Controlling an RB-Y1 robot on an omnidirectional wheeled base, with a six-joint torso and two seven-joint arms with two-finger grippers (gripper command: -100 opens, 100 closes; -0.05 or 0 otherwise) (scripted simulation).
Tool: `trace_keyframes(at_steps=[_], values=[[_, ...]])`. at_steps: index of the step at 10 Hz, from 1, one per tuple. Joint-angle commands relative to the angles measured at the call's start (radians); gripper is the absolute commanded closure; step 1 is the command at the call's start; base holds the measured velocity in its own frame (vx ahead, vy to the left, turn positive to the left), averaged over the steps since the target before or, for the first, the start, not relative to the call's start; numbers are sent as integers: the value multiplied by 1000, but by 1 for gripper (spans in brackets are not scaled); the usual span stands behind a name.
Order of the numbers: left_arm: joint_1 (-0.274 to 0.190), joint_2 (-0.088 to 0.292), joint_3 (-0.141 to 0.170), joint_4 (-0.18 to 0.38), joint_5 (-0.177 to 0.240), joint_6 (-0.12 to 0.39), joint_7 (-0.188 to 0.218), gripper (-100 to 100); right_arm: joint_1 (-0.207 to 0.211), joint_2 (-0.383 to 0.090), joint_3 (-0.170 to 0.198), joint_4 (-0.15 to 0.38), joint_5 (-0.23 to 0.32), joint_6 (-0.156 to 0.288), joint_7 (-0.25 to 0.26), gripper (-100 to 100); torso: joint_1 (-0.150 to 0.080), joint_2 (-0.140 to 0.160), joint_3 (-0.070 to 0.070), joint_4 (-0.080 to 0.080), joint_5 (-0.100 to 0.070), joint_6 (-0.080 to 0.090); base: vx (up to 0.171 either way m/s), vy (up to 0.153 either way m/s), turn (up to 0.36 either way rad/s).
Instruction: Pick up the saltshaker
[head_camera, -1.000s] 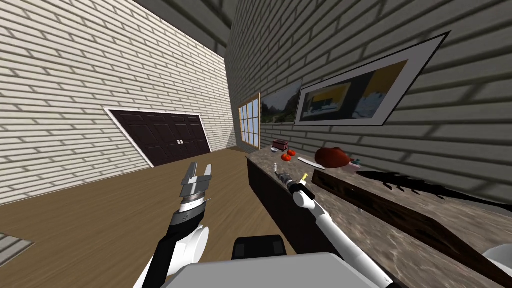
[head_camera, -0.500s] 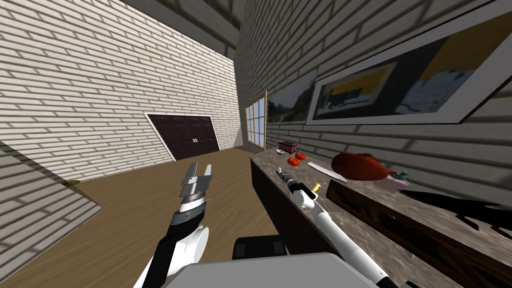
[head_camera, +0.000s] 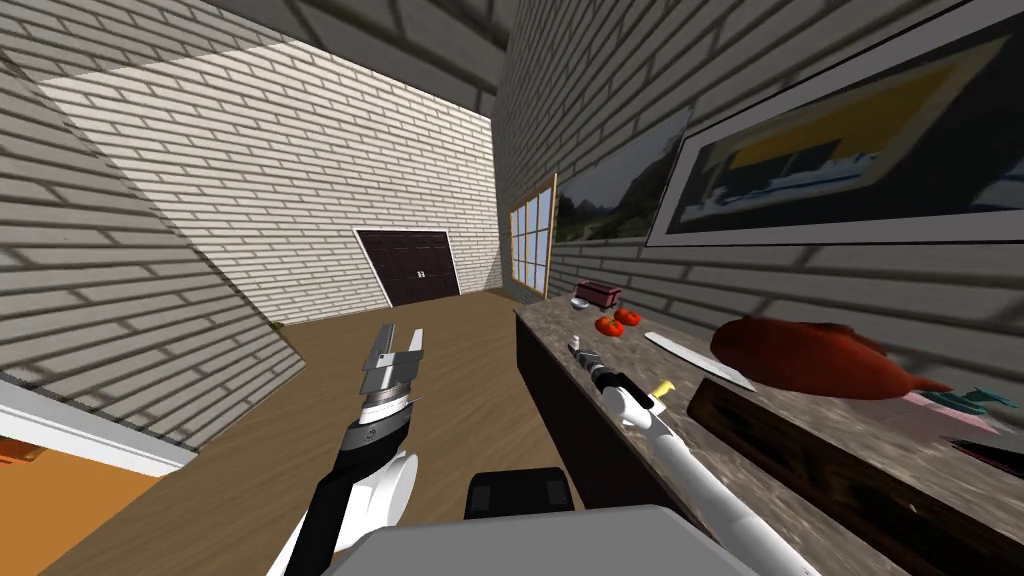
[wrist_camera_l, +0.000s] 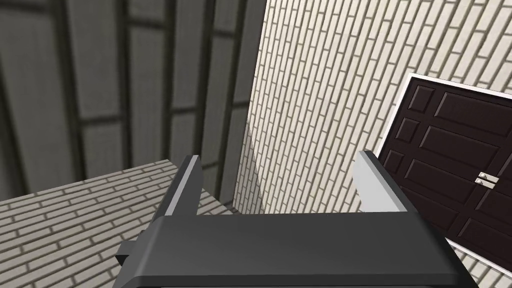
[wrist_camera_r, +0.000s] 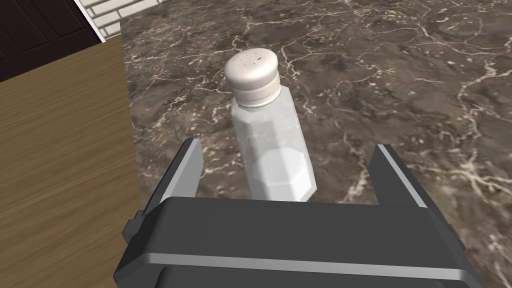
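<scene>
Right gripper (wrist_camera_r: 287, 145) wide open around upright saltshaker (wrist_camera_r: 267, 127), nothing gripped, counter (wrist_camera_r: 400, 75) edge beside, perhaps tomatoes (head_camera: 609, 326) farther along

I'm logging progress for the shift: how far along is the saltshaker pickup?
Done: the right tool is at the marbled counter, open, with the standing saltshaker between its fingers, untouched. In hand: lining up the grasp. Left: shut on the saltshaker and lift it. The left tool hangs open over the floor, unused.

Saltshaker (wrist_camera_r: 270, 145) on counter (wrist_camera_r: 400, 75) by its edge, between right tool (wrist_camera_r: 286, 150) jaws, tomatoes (head_camera: 608, 326) farther along
</scene>
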Motion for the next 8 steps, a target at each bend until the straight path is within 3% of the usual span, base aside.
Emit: trace_keyframes(at_steps=[1,3,4,5,6,7,8], values=[[0,0,0,0,0,0,0,0,16,-50,1,50,-33,-50,-50,-100,0,0,0,0,0,0,-126,1,411],[0,0,0,0,0,0,0,0,35,-111,-18,114,-59,-94,-99,-100,0,1,0,0,0,0,-105,17,366],[0,0,0,0,0,0,0,0,35,-111,-18,114,-59,-94,-99,-100,0,1,0,0,0,0,-83,27,455],[0,0,0,0,0,0,0,0,55,-153,-37,160,-85,-129,-137,-100,1,0,0,0,0,0,-100,33,456],[0,0,0,0,0,0,0,0,55,-155,-37,160,-85,-129,-137,-100,0,1,0,0,0,1,-90,21,263],[0,0,0,0,0,0,0,0,75,-195,-56,193,-111,-163,-175,-100,0,0,0,0,0,1,-91,41,380],[0,0,0,0,0,0,0,0,75,-199,-56,189,-111,-163,-162,-100,0,0,0,0,0,1,-80,32,375]])
